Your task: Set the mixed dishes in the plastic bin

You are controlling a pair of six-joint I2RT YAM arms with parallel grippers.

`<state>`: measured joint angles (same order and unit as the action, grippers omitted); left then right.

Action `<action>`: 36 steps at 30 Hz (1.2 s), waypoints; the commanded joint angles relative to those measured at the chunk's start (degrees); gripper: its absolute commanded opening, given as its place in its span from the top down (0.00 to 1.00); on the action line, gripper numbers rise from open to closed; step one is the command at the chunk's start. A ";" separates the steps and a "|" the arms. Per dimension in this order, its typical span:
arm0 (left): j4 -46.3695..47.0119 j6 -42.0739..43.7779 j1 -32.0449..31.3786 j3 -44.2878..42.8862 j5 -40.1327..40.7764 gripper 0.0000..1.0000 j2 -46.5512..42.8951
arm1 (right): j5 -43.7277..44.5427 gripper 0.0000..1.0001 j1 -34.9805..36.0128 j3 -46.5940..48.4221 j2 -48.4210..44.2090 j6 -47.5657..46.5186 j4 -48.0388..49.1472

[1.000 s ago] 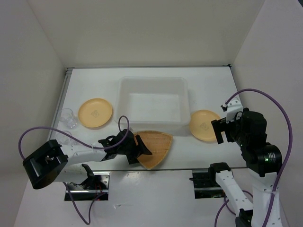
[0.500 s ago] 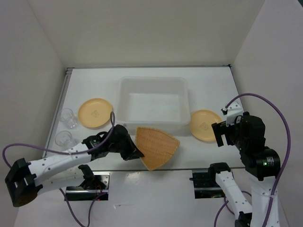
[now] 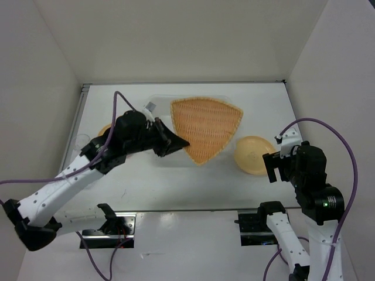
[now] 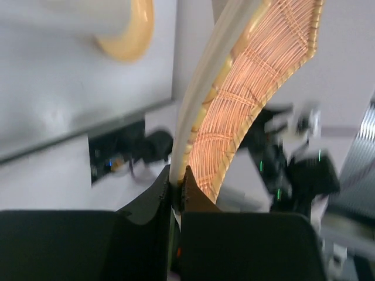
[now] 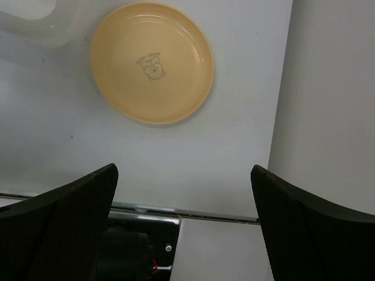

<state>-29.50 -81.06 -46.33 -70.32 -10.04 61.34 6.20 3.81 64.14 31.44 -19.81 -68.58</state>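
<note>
Here, the left hand (image 3: 180,142) is pinching the fan-shaped dish (image 3: 206,127) by its rim, holding it over the plastic bin (image 5: 35,26). Lowering it inside, then releasing, is looking like the next move.

The woven dish (image 3: 206,129), pinched in the left gripper (image 3: 176,142), hangs over most of the bin (image 3: 228,145), barring the way in from above (only its edges show). The table (image 3: 176,184) in front of the bin lies bare. Nothing stands between the right gripper (image 5: 183,175), fingers spread wide, and the plate (image 5: 151,63) beside the bin.
</note>
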 commanded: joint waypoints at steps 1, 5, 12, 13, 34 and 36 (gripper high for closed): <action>9.00 1.59 4.66 -3.58 4.95 1.00 12.95 | 1.01 0.02 -0.74 0.63 0.19 1.18 3.54; 10.17 3.10 5.90 -12.45 10.03 1.00 26.96 | 1.01 0.02 -1.27 3.71 1.42 1.71 4.06; 8.13 0.29 9.50 -19.16 13.89 1.00 38.15 | 2.07 0.02 -1.27 6.61 1.43 2.24 4.06; 8.92 -0.41 9.50 -17.84 14.69 1.00 37.63 | 2.67 0.02 -1.27 6.61 0.91 2.24 4.06; 12.88 -6.92 10.73 -10.09 13.91 1.00 45.43 | 3.21 0.02 -2.32 4.86 -0.24 2.76 4.06; 12.88 -6.92 10.73 -10.10 12.51 0.96 46.05 | 3.21 0.02 -2.32 4.33 -0.24 2.76 4.06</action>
<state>-20.97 -86.26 -35.22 -78.35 3.99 107.02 8.43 1.93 68.77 31.88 -17.63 -66.92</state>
